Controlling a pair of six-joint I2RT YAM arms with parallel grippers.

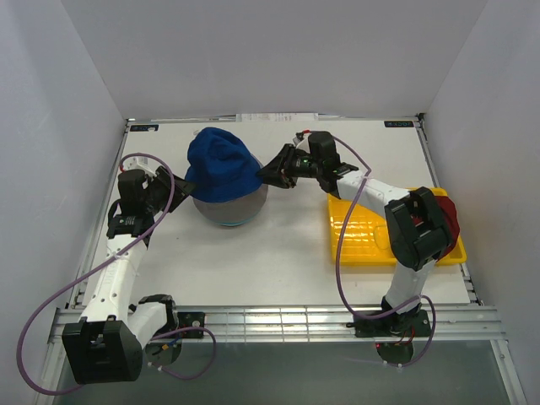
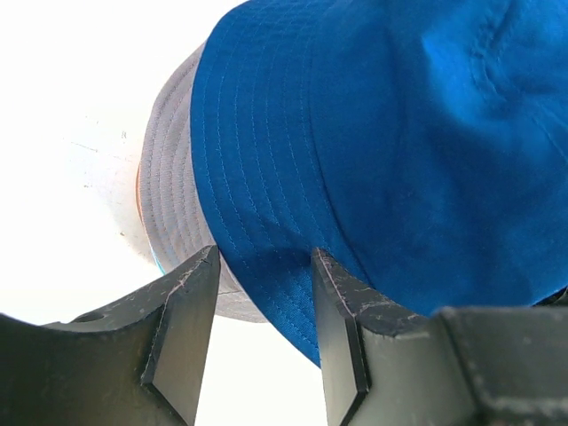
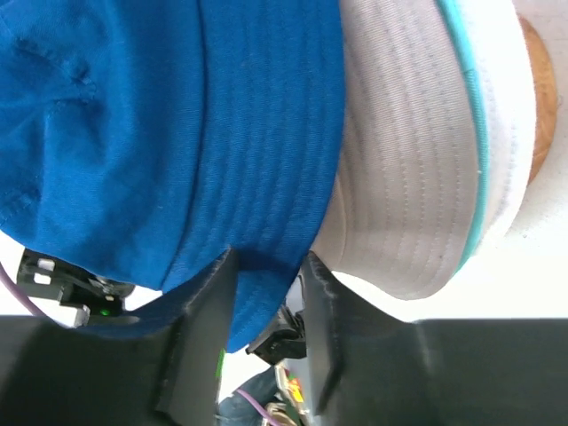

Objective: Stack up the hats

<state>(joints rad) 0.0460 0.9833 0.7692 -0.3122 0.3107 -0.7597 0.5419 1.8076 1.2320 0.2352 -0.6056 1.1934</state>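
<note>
A royal blue hat (image 1: 221, 164) sits on top of a grey hat (image 1: 234, 205), with a teal hat's rim (image 3: 470, 133) under both, all on the wooden stand (image 3: 537, 98). My right gripper (image 1: 263, 175) is at the stack's right side. Its jaws are open, part narrowed, with the blue hat's (image 3: 177, 115) brim hanging between them (image 3: 266, 266). My left gripper (image 1: 173, 190) stands open at the stack's left, its fingertips on either side of the blue brim's edge. A dark red hat (image 1: 453, 221) lies at the right, half hidden by my right arm.
A yellow plastic tray (image 1: 363, 236) lies at the right of the table, under my right arm's elbow, with the dark red hat at its far end. White walls close in the table at the back and both sides.
</note>
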